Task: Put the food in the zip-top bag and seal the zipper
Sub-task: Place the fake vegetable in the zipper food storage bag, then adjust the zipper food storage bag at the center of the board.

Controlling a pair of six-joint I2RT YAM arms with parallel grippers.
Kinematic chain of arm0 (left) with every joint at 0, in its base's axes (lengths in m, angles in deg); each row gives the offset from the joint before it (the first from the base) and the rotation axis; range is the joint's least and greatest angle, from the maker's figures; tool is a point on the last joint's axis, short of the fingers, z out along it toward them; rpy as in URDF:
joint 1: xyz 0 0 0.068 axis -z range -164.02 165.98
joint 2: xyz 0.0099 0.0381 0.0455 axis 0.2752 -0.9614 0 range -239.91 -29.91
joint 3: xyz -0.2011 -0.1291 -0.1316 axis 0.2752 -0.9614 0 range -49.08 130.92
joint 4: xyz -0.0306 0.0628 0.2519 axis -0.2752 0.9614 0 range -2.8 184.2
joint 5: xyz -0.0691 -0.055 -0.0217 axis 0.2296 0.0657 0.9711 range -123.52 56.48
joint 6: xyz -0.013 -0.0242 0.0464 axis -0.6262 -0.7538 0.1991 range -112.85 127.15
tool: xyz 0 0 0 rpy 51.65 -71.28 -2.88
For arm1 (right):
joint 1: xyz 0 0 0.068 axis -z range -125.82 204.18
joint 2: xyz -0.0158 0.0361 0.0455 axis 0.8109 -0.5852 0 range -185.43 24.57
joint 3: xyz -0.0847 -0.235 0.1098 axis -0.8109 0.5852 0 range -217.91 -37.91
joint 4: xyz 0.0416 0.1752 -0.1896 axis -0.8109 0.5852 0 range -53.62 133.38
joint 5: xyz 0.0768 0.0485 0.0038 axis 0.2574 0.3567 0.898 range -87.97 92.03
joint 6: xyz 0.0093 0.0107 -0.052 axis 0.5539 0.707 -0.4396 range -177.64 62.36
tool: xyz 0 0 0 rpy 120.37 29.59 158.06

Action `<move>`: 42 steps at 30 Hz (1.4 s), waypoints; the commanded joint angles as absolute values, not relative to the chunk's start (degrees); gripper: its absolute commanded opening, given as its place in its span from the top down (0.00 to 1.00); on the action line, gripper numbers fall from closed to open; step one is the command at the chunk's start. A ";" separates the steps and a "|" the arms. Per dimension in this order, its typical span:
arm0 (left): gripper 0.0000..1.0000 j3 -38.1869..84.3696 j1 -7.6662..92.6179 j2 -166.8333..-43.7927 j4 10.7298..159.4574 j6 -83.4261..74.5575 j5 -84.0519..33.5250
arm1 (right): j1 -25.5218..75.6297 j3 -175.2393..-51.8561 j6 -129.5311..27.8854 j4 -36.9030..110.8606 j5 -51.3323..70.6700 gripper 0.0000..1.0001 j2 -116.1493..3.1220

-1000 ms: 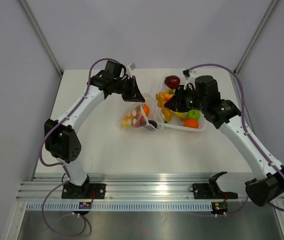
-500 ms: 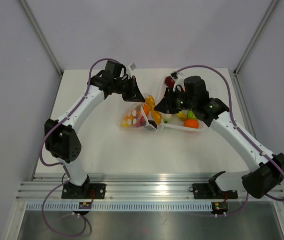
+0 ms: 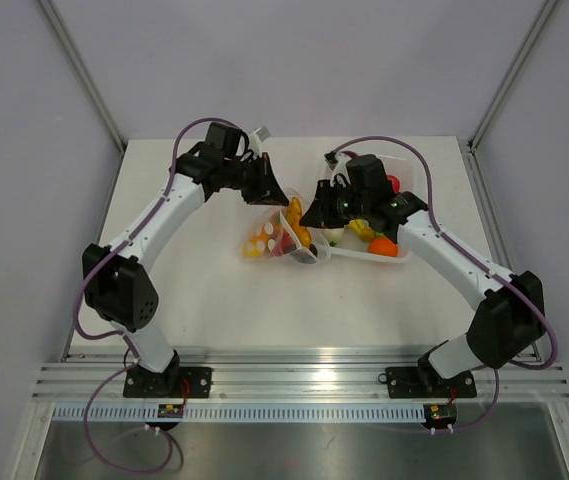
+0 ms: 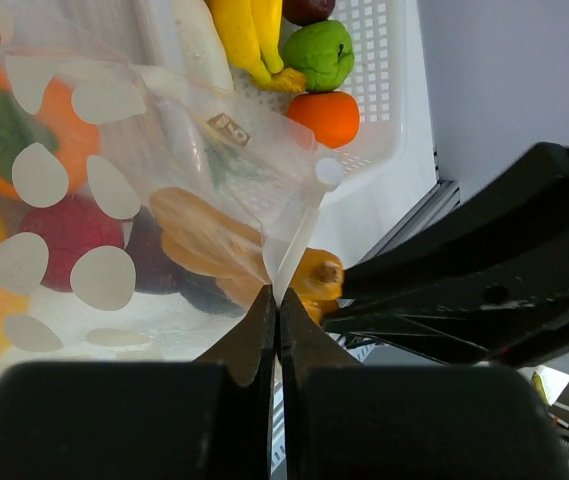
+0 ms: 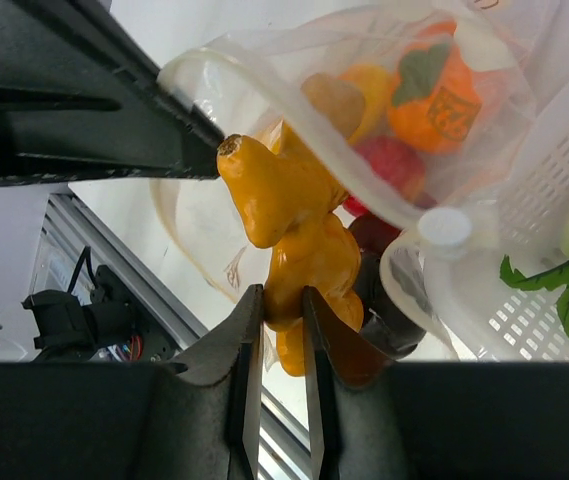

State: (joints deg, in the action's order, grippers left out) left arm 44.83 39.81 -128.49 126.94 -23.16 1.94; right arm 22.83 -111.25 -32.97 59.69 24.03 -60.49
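Observation:
The zip-top bag [image 3: 267, 238] lies left of the white tray [image 3: 364, 257], its mouth lifted toward the tray. My left gripper [image 4: 277, 295] is shut on the bag's mouth edge [image 4: 299, 235] and holds it up. My right gripper [image 5: 282, 292] is shut on a yellow-orange ginger root [image 5: 284, 200] and holds it at the open mouth, between the bag [image 5: 364, 60] and my left fingers [image 5: 84, 130]. Orange, red, yellow and dark purple pieces show inside the bag [image 4: 114, 200]. The zipper strip runs along the mouth edge [image 5: 294, 110], open.
The tray [image 4: 389, 90] holds bananas [image 4: 239, 35], a green piece [image 4: 319, 50], an orange piece [image 4: 329, 115] and a red one [image 3: 393, 183]. A white round tab [image 5: 444, 228] sits on the bag's edge. The two grippers are very close together over the bag mouth.
My right gripper has carried the yellow ginger root left from the tray to the bag's mouth. My left gripper has kept its hold on the bag's edge.

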 commanded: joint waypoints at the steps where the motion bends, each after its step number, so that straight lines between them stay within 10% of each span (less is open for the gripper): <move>1: 1.00 44.18 39.79 -124.30 124.02 -23.53 5.15 | 22.19 -112.18 -32.41 55.46 24.62 1.00 -61.56; 6: 1.00 43.21 39.79 -123.60 123.15 -24.05 6.03 | 22.28 -114.02 -31.45 54.40 23.47 0.98 -64.28; 8: 1.00 43.29 39.79 -123.51 123.23 -23.79 5.85 | 22.19 -115.78 -31.80 55.98 23.21 0.64 -65.26; 11: 1.00 43.38 39.79 -123.60 123.76 -23.35 5.59 | 22.10 -114.82 -31.97 56.24 22.60 0.46 -62.90; 20: 1.00 43.21 39.79 -122.98 123.76 -23.26 5.68 | 22.19 -104.11 -32.68 60.72 9.24 0.47 -50.33; 29: 1.00 42.77 39.79 -122.02 124.11 -23.18 5.41 | 22.19 -95.84 -27.85 58.19 9.59 0.27 -51.98; 34: 1.00 42.77 39.79 -121.66 124.37 -23.09 5.06 | 22.19 -95.65 -27.23 56.07 10.90 0.41 -54.09; 39: 1.00 42.33 39.79 -121.49 125.34 -22.21 4.36 | 21.84 -97.59 -26.96 53.17 12.66 0.99 -53.30; 42: 1.00 42.59 39.71 -121.40 126.83 -20.72 2.87 | 20.70 -101.36 -27.66 53.61 14.15 1.00 -54.79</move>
